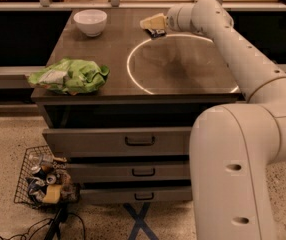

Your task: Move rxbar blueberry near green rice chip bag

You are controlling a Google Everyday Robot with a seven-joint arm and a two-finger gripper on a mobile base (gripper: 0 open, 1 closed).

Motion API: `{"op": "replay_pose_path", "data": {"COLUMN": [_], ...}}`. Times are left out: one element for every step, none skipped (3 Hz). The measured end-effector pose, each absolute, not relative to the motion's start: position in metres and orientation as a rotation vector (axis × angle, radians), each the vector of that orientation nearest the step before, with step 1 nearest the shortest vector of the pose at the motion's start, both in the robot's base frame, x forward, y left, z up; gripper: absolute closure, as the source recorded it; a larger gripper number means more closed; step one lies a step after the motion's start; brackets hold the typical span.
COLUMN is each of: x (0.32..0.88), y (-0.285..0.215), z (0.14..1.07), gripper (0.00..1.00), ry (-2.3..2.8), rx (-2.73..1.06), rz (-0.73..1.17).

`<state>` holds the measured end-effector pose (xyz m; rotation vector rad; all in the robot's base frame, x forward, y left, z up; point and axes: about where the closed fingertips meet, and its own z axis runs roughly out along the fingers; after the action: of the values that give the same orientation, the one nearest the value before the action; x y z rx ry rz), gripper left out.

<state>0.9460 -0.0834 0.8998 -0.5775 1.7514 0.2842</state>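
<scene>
The claw (152, 24) hangs at the far edge of the worktop (193, 69), low over the bar (157, 33), a small, flat, dark wrapper showing just under its pale tip. Whether the claw is clenched on the bar or released, I cannot tell. The arm reaches long because the bar lies at the back, well apart from the bag (70, 75), a puffy, crumpled green foil heap at the front left corner. 1 smooth white bowl (90, 21) stands behind the bag.
</scene>
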Motion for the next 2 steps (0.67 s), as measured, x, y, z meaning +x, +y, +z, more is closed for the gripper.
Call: {"op": "replay_pose_path", "data": {"x": [0.955, 0.962], "y": [-0.077, -0.071], "z": [0.885, 0.869], "gripper": [0.00, 0.00], "ry": [1.777, 1.806], "rx": [-0.571, -0.562], "rz": [0.305, 0.333]}}
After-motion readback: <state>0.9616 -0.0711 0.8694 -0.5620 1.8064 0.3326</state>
